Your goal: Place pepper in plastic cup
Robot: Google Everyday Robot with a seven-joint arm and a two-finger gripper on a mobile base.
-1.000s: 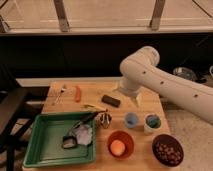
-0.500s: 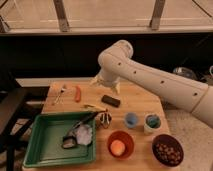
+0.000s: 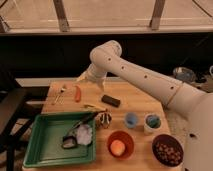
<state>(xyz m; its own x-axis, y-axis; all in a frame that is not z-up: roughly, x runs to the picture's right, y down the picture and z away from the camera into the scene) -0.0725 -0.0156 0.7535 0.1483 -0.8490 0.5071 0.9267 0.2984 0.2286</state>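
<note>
Since the pepper (image 3: 77, 93) lies on the tabletop (image 3: 57, 106), no part of the job is done yet. The tool (image 3: 84, 78) hangs just above the pepper; it is open. The plastic cup (image 3: 131, 119) sits well apart from the pepper. Grabbing, carrying and dropping are all left.

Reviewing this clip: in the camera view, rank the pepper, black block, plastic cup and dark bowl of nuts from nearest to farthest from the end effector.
The end effector hangs over the back left of the table.
1. pepper, just below it, at left.
2. black block, centre.
3. plastic cup, right of centre.
4. dark bowl of nuts, front right corner.
</note>
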